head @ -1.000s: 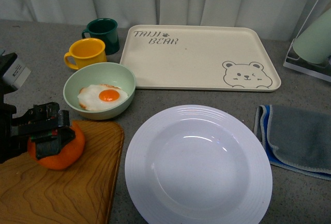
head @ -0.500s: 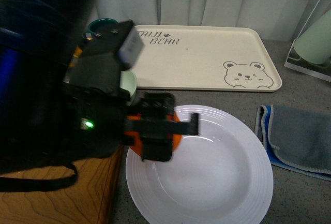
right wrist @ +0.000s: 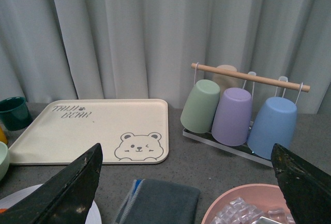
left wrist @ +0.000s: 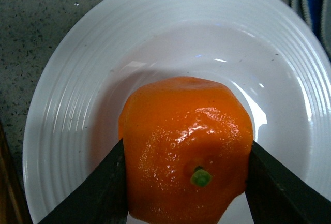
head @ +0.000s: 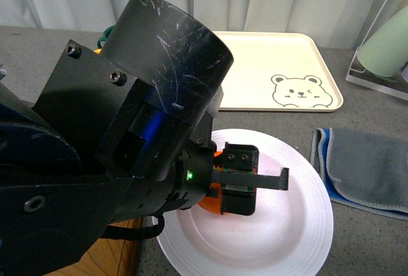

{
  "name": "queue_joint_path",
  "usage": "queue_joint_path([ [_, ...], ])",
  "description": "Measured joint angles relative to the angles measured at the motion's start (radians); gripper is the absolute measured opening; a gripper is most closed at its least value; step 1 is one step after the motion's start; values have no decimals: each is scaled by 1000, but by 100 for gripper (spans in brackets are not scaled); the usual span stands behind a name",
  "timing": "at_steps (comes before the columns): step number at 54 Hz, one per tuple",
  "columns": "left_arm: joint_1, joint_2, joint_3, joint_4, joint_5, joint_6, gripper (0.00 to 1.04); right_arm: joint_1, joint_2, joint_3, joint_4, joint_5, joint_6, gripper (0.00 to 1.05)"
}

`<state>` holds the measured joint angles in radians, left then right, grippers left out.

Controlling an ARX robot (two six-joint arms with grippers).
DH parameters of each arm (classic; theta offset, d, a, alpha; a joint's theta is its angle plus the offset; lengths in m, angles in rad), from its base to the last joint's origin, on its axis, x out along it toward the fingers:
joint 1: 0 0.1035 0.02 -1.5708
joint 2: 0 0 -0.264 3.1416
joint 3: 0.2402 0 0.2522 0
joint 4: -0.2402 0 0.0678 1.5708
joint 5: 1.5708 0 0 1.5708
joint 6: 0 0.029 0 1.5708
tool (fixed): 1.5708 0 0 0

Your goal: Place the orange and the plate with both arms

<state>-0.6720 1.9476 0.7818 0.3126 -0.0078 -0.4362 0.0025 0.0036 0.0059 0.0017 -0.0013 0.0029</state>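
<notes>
My left gripper (head: pixel 237 183) is shut on the orange (left wrist: pixel 187 146), a bright lumpy fruit with a green stem dot, and holds it over the well of the white ridged plate (left wrist: pixel 77 94). In the front view the big black left arm hides most of the orange (head: pixel 210 203) and the plate's left part (head: pixel 299 225). The left gripper (left wrist: pixel 186 182) clamps the fruit with one black finger on each side. My right gripper (right wrist: pixel 189 182) is open and empty, raised above the table's right side; the plate's edge (right wrist: pixel 15 203) shows low in its view.
A cream bear tray (head: pixel 280 72) lies behind the plate. A grey-blue cloth (head: pixel 363 167) lies right of the plate. A rack of upturned cups (right wrist: pixel 243 113) stands at the far right. A pink bowl with clear pieces (right wrist: pixel 248 208) sits near the right gripper. A green mug (right wrist: pixel 13 111) stands far left.
My left arm has carried the orange from the wooden board rightwards over the plate's well, and now fills the left of the front view, hiding the bowl and mugs.
</notes>
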Motion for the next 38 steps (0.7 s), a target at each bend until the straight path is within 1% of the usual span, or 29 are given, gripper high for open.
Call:
queue_joint_path([
  [3,3,12,7,-15,5,-5,51,0,0,0,0,0,0,95],
  [5,3,17,8,-17,8,-13,54,0,0,0,0,0,0,95],
  [6,3,18,8,-18,8,-14,58,0,0,0,0,0,0,95],
  [7,3,18,8,-18,8,-14,61,0,0,0,0,0,0,95],
  [8,3,18,8,-18,9,-16,66,0,0,0,0,0,0,95],
  [15,5,0,9,-18,38,-28,91,0,0,0,0,0,0,95],
  [19,11,-20,8,-17,45,-40,100,0,0,0,0,0,0,95],
  [24,25,-51,-6,1,51,-64,97,0,0,0,0,0,0,95],
  [28,46,-89,-27,17,54,-86,98,0,0,0,0,0,0,95],
  [31,62,-119,-45,24,36,-93,98,0,0,0,0,0,0,95],
  [33,69,-130,-71,79,-16,-78,97,0,0,0,0,0,0,95],
  [34,71,-130,-105,179,-99,-36,93,0,0,0,0,0,0,95],
  [35,76,-130,-122,234,-142,-27,91,0,0,0,0,0,0,95],
  [36,82,-127,-157,341,-225,30,88,0,0,0,0,0,0,95],
  [37,85,-126,-177,394,-264,41,86,0,0,0,0,0,0,95],
  [38,94,-126,-211,483,-323,95,82,0,0,0,0,-1,0,95],
])
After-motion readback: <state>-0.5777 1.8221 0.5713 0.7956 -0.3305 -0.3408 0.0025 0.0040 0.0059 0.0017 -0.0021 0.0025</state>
